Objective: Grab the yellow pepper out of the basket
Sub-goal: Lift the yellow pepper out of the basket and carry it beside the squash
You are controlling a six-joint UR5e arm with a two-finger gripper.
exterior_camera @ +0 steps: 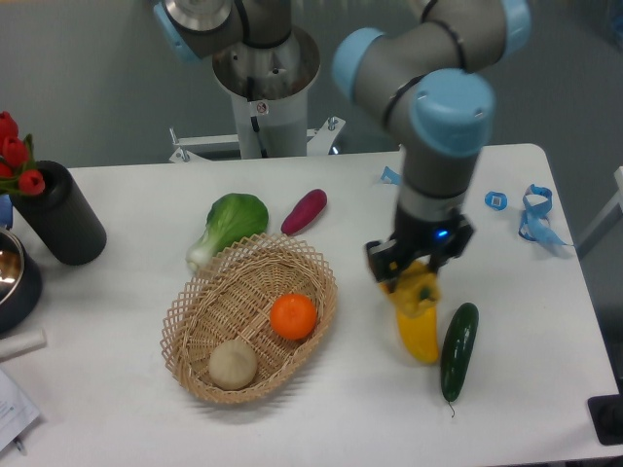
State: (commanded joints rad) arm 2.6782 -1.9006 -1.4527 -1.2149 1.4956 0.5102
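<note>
The yellow pepper [417,290] hangs in my gripper [416,277], which is shut on it, right of the basket and high above the long smooth yellow fruit [420,333] lying on the table. The pepper partly hides that fruit's upper end. The wicker basket [195,362] sits at centre left and holds an orange [293,316] and a pale round vegetable [234,364].
A dark green cucumber [459,350] lies right of the yellow fruit. A leafy green vegetable [231,221] and a purple one [305,211] lie behind the basket. A black cylinder with red tulips [60,221] stands at far left. Blue scraps [533,214] lie at the back right.
</note>
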